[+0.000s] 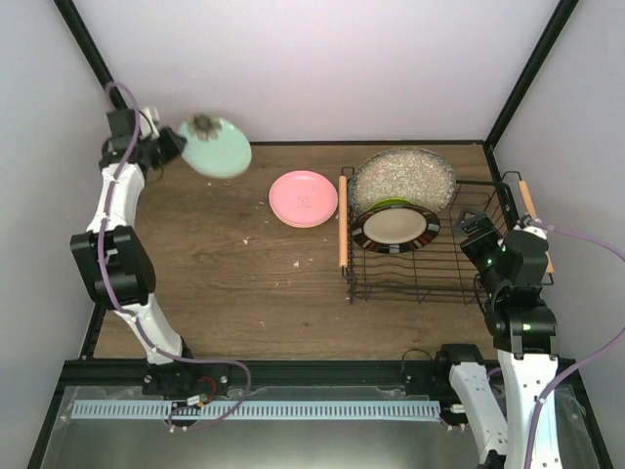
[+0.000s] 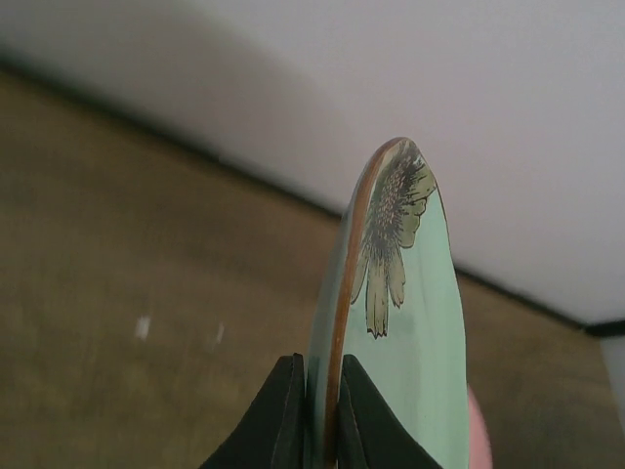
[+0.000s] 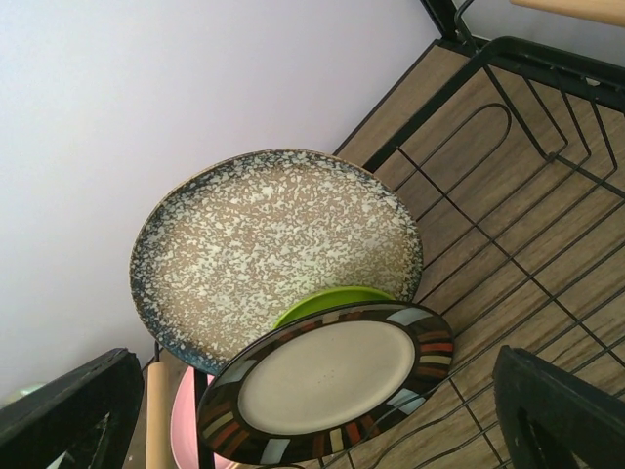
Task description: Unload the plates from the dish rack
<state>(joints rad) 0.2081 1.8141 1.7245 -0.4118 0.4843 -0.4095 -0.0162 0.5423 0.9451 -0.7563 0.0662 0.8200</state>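
My left gripper [image 1: 177, 143] is shut on the rim of the mint plate with the flower [image 1: 216, 147] and holds it in the air at the far left; in the left wrist view the plate [image 2: 405, 322] stands on edge between the fingertips [image 2: 283, 405]. The black wire dish rack [image 1: 430, 278] stands at the right. In it lean the large speckled grey plate [image 1: 402, 178], the lime green plate [image 1: 391, 204] and the cream plate with the dark rim [image 1: 395, 228]; they also show in the right wrist view [image 3: 278, 244]. The pink plate [image 1: 304, 197] lies on the table. My right gripper [image 1: 474, 234] is open over the rack's right part.
The rack's wooden handles run along its left side [image 1: 343, 220] and right side [image 1: 528, 200]. Black frame posts stand at the back corners [image 1: 518, 78]. The wooden tabletop [image 1: 225, 283] stretches left of the rack. The white back wall [image 1: 322, 68] is close behind.
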